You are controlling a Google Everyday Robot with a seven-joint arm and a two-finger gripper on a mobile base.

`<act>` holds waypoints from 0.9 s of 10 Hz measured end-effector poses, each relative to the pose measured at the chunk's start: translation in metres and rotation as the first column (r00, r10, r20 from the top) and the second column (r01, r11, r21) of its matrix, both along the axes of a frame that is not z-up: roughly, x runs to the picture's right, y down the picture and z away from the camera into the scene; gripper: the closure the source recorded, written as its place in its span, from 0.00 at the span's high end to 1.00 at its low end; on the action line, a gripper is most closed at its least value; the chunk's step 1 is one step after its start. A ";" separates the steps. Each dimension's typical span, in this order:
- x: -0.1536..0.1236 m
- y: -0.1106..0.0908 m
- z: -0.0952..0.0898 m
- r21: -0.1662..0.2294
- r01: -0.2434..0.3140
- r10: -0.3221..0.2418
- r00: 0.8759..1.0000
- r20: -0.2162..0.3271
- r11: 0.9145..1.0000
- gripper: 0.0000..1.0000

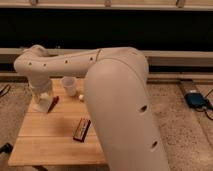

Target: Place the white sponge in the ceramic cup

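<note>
Nearest the camera, the robot arm covers the right side of the wooden table, and a dark red-black bar lies flat in front of the ceramic cup. Left of the cup and slightly nearer, the gripper is well above the table. Its state cannot be told, and the white sponge cannot be distinguished from its pale lower end.

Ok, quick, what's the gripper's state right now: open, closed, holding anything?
Gripper: well above the left end of the wooden table, left of the ceramic cup; whether it is open or closed, or holding anything, cannot be told.
</note>
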State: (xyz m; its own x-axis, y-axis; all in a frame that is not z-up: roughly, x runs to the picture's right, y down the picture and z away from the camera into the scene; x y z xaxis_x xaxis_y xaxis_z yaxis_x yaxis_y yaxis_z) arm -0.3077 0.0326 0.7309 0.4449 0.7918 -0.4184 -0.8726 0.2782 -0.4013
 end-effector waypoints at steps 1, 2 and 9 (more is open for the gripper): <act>0.003 -0.016 0.004 0.021 0.004 -0.004 1.000 0.015 1.000 0.00; 0.006 -0.030 0.007 0.041 0.005 -0.006 1.000 0.027 0.999 0.00; 0.009 -0.051 0.011 0.078 0.003 -0.007 0.999 0.045 0.997 0.00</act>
